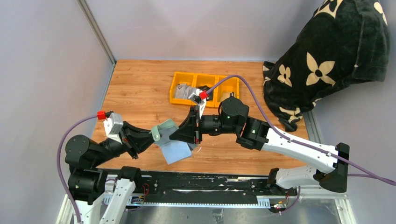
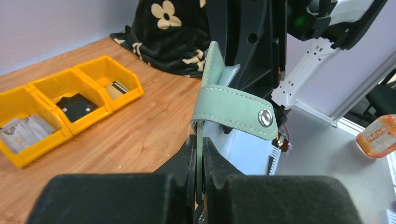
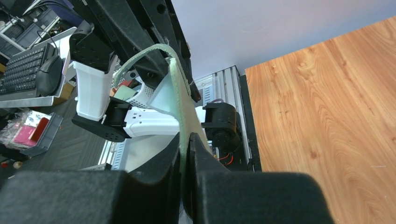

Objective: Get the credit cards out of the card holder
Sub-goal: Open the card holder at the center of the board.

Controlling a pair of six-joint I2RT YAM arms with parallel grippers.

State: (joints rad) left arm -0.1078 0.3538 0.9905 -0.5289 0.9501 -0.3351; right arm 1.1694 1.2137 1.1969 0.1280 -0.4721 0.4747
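Observation:
The sage-green card holder (image 1: 167, 129) hangs open above the table's near edge, its blue-grey inside (image 1: 178, 150) facing up toward the top camera. My left gripper (image 1: 152, 136) is shut on its left edge, with the thin green edge pinched between the pads (image 2: 200, 149). My right gripper (image 1: 173, 135) is shut on the opposite flap (image 3: 186, 144). The strap tab with its snap (image 2: 264, 117) curls over the top. Grey and whitish credit cards (image 1: 183, 91) lie in the yellow bin's left compartment (image 2: 22, 133). Whether any card sits inside the holder is hidden.
The yellow three-compartment bin (image 1: 205, 74) stands at the table's middle back, with a black object (image 2: 77, 106) in its middle compartment and another card (image 2: 116, 87) in the right one. A black flowered blanket (image 1: 327, 60) is heaped at the back right. Grey walls enclose the table.

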